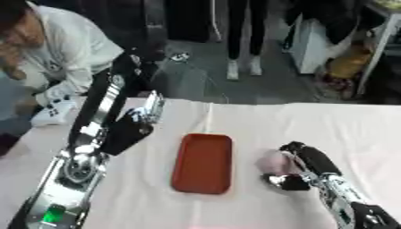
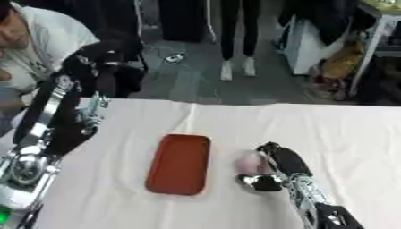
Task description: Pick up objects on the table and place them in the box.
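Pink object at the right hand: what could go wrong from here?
1. The right hand is curled over the pink object, hiding part of it; how well it is held cannot be seen, so it may slip when lifted.
2. The red tray looks shallow, so a drop from height could bounce out.
3. The left hand hangs near the tray's left edge and could crowd the placement.

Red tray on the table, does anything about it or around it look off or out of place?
Nothing stands out. The red tray lies flat on the white tablecloth, holding nothing, and the right hand is curled round a pink object beside it.
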Robot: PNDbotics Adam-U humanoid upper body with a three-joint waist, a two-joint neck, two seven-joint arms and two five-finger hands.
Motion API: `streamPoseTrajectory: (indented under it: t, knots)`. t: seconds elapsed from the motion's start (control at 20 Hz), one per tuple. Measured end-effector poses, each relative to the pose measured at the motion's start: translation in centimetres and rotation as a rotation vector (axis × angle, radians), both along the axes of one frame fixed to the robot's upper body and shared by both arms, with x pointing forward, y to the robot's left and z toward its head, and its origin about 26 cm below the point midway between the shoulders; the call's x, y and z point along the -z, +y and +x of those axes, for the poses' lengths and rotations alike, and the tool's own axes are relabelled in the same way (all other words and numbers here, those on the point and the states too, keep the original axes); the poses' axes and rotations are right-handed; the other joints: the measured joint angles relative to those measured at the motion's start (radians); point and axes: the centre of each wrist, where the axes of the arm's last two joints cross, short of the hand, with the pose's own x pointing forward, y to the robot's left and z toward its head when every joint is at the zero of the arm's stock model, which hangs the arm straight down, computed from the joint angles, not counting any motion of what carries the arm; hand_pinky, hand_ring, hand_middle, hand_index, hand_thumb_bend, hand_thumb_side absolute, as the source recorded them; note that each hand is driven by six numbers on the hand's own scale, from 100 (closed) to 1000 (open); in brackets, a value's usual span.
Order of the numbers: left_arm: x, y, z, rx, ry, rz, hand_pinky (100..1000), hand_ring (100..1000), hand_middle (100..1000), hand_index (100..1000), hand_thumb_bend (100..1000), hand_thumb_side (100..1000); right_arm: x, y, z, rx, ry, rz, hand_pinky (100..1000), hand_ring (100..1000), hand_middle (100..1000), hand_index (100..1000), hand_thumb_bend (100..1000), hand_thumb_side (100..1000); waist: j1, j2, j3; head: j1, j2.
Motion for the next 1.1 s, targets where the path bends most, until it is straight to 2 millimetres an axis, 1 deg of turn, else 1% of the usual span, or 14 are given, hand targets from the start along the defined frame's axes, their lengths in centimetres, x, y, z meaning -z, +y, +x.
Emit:
streamPoseTrajectory:
  t: [0.15, 0.2, 0.25, 0.3, 0.35, 0.4, 0.45, 0.55, 0.6, 0.65, 0.75, 0.8, 0.95, 1.1]
  knots:
    - [0.0, -0.01, 0.0, 0.002, 0.001, -0.002, 808, 828, 886, 933, 100, 742, 0.07, 0.04, 0.02, 0.002, -0.002, 0.001, 546, 548, 771, 856, 611, 587, 0.0, 0.002, 0.0, 0.0, -0.004]
    - [-0.01, -0.01, 0.0, 0.002, 0.0, -0.002, 808, 828, 886, 933, 100, 742, 0.0, 0.1, 0.06, 0.001, -0.004, 0.001, 571, 557, 773, 857, 613, 588, 0.0, 0.002, 0.001, 0.0, -0.005]
    - [-0.01, -0.01, 0.0, 0.002, 0.001, -0.002, 808, 828, 886, 933, 100, 742, 0.04, 0.12, 0.06, 0.001, -0.005, 0.0, 419, 498, 740, 842, 602, 566, 0.0, 0.002, 0.002, 0.0, -0.005]
    - [-0.01, -0.01, 0.0, 0.002, 0.0, -0.002, 808, 828, 886, 933, 100, 742, 0.08, 0.13, 0.05, 0.001, -0.005, 0.0, 435, 503, 745, 844, 603, 567, 0.0, 0.002, 0.002, 0.0, -0.005]
    - [-0.01, -0.01, 0.0, 0.002, 0.0, -0.002, 808, 828, 886, 933, 100, 741, 0.1, 0.17, 0.05, 0.001, -0.006, 0.001, 270, 455, 693, 822, 585, 549, 0.0, 0.002, 0.002, 0.0, -0.005]
    - [-0.01, -0.01, 0.0, 0.002, 0.0, -0.002, 808, 828, 886, 933, 100, 741, 0.13, 0.25, 0.03, -0.001, -0.007, 0.003, 248, 449, 686, 818, 583, 547, 0.0, 0.002, 0.003, 0.0, -0.005]
    - [-0.01, -0.02, 0.0, 0.003, 0.0, -0.002, 808, 828, 886, 933, 100, 741, 0.14, 0.26, 0.03, -0.002, -0.009, 0.005, 123, 402, 626, 786, 569, 533, 0.0, 0.002, 0.003, 0.0, -0.005]
    - [-0.02, -0.02, 0.0, 0.003, 0.0, -0.002, 808, 828, 886, 932, 100, 742, 0.17, 0.27, 0.02, -0.005, -0.013, 0.012, 100, 357, 574, 746, 553, 523, 0.0, 0.003, 0.003, 0.0, -0.005]
    - [-0.02, -0.02, 0.01, 0.003, 0.0, -0.002, 808, 828, 886, 932, 100, 741, 0.17, 0.28, 0.02, -0.007, -0.015, 0.015, 100, 387, 605, 770, 564, 529, 0.0, 0.003, 0.003, 0.0, -0.005]
    - [-0.02, -0.02, 0.01, 0.003, 0.0, -0.002, 808, 828, 886, 932, 100, 741, 0.21, 0.27, 0.01, -0.007, -0.018, 0.017, 100, 320, 529, 703, 545, 512, 0.0, 0.004, 0.003, 0.0, -0.005]
    - [-0.03, -0.03, 0.01, 0.003, 0.0, -0.002, 808, 828, 886, 932, 100, 741, 0.34, 0.24, -0.01, -0.006, -0.022, 0.019, 100, 272, 477, 647, 527, 505, 0.0, 0.004, 0.003, 0.001, -0.005]
    - [-0.03, -0.03, 0.01, 0.003, 0.0, -0.002, 808, 828, 886, 932, 100, 741, 0.36, 0.25, -0.02, -0.006, -0.027, 0.02, 100, 290, 496, 667, 528, 510, 0.0, 0.004, 0.003, 0.001, -0.005]
    - [-0.03, -0.03, 0.01, 0.003, 0.0, -0.002, 808, 828, 886, 932, 100, 741, 0.62, 0.24, -0.13, -0.004, -0.038, 0.027, 100, 198, 378, 558, 491, 491, 0.0, 0.004, 0.003, 0.001, -0.005]
    - [-0.03, -0.03, 0.01, 0.003, 0.0, -0.002, 808, 828, 886, 932, 100, 741, 0.87, 0.25, -0.21, -0.001, -0.053, 0.043, 100, 169, 347, 526, 469, 486, 0.0, 0.004, 0.003, 0.002, -0.005]
